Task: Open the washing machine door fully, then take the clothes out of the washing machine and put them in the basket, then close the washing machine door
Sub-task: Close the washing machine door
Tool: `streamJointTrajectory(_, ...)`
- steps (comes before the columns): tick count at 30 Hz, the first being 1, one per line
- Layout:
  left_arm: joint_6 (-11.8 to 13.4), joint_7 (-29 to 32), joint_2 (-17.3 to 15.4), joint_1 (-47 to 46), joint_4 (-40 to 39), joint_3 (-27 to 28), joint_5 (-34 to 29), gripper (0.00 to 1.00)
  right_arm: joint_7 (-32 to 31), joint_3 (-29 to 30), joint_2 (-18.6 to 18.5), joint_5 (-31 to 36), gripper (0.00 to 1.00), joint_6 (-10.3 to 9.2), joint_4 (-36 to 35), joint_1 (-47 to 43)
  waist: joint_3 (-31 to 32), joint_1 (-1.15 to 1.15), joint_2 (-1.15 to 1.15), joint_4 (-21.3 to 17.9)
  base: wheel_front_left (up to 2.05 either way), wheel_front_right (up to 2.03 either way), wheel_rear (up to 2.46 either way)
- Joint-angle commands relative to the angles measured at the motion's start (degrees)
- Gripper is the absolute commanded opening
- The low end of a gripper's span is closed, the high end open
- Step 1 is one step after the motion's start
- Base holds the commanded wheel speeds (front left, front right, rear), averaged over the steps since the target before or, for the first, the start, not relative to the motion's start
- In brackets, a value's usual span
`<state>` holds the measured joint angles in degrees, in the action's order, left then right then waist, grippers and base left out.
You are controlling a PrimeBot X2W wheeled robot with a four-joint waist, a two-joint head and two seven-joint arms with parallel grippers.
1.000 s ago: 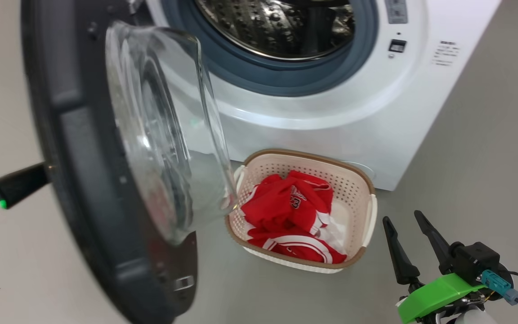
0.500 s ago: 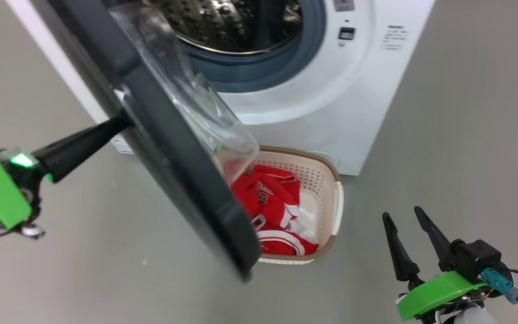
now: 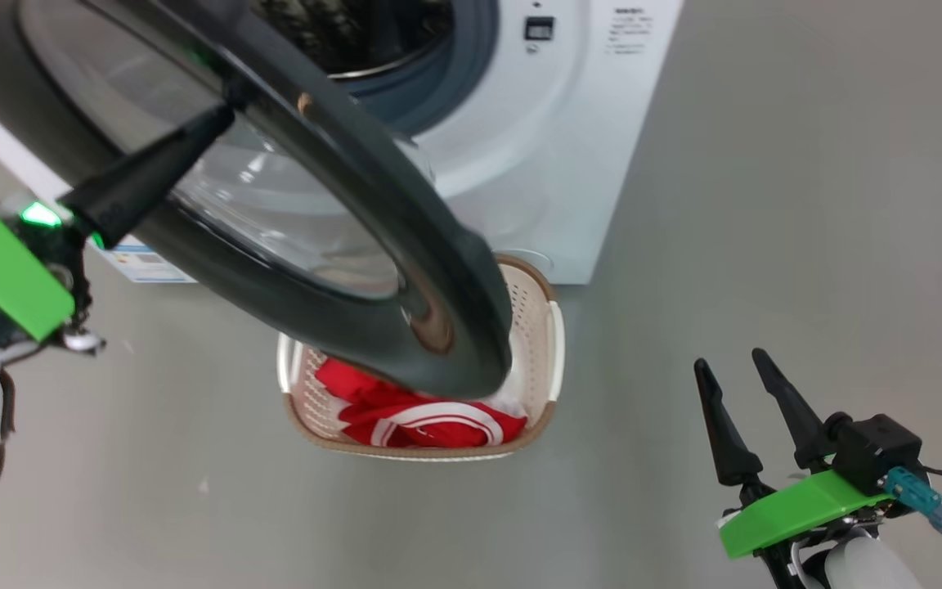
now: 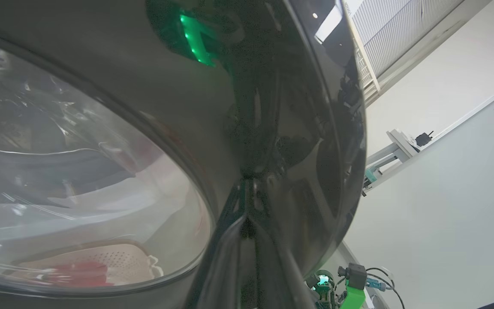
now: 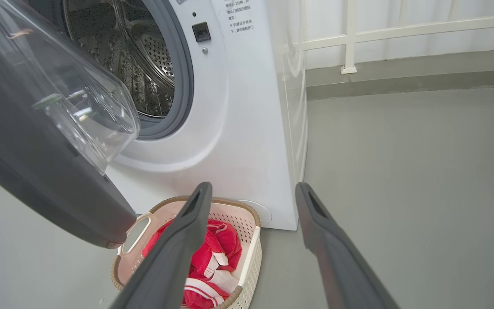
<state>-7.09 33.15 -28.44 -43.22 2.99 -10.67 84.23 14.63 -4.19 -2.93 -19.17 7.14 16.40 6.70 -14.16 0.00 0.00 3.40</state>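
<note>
Since a second ago the washing machine door (image 3: 405, 221) has swung from wide open to partly closed. Its outer face now shows in the head view, where the inner glass bowl showed before. The head camera has also shifted, so the whole scene sits further left.

- Left end effector (image 3: 213, 127): fingers drawn together and clenched, nothing between them. Tips press on the glossy black rim of the door, and the left wrist view shows them meeting their own reflection there.
- Right end effector (image 3: 728, 360): released, fingers spread and empty, low on the right over bare floor (image 3: 765, 204). It is well apart from the basket (image 3: 530, 319).
- Door: tilted between open and shut, with its lower edge hanging over the basket. The drum opening (image 5: 144, 64) is uncovered.
- Washing machine (image 3: 536, 164): white, standing on the floor, with the basket just in front of its lower right corner.
- Clothes (image 3: 422, 421): red with white trim, heaped inside the basket and partly hidden by the door in the head view. The right wrist view shows them plainly in the basket.
- No garment can be seen in the visible part of the drum.
</note>
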Motion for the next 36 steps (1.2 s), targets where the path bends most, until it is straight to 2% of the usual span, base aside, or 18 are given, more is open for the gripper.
streamJointTrajectory(1, -0.40, -0.79, -2.84, -2.99, -0.72, 1.94, -0.37, 0.00, 0.37, -1.36, 0.04, -1.23, 1.00, 0.35, -1.66, 1.51, -1.77, 0.00, 0.00, -1.98, 0.00, 0.00, 0.00)
streamJointTrajectory(12, -0.40, -8.28, -4.97, -9.34, 4.67, -1.09, -1.32, 0.00, 0.37, -2.12, 0.05, -3.77, 1.00, 0.35, -2.47, 2.97, -4.83, 0.00, 0.00, -6.68, 0.00, 0.00, 0.00)
streamJointTrajectory(19, -0.40, -12.53, -6.57, -11.64, 7.24, -2.57, -0.92, 0.00, 0.37, -1.91, 0.05, -4.55, 1.00, 0.35, -2.87, 3.47, -5.68, 0.00, 0.00, -8.23, 0.00, 0.00, 0.00)
streamJointTrajectory(26, -0.40, -14.53, -7.83, -11.34, 7.95, -4.62, 0.64, 0.00, 0.37, -1.35, 0.05, -4.39, 1.00, 0.35, -2.87, 3.28, -5.18, 0.00, 0.00, -7.78, 0.00, 0.00, 0.00)
streamJointTrajectory(34, -0.40, -18.25, -8.50, -6.61, 6.29, -5.92, 2.28, 0.00, 0.37, -0.67, 0.05, -3.10, 1.00, 0.35, -2.57, 2.88, -3.35, 0.00, 0.00, -5.55, 0.00, 0.00, 0.00)
streamJointTrajectory(36, -0.40, -18.82, -8.57, -5.72, 5.96, -6.03, 2.42, 0.04, 0.37, -0.61, 0.05, -2.92, 1.00, 0.35, -2.52, 2.79, -3.09, 0.00, 0.00, -5.25, 0.00, 0.00, 0.00)
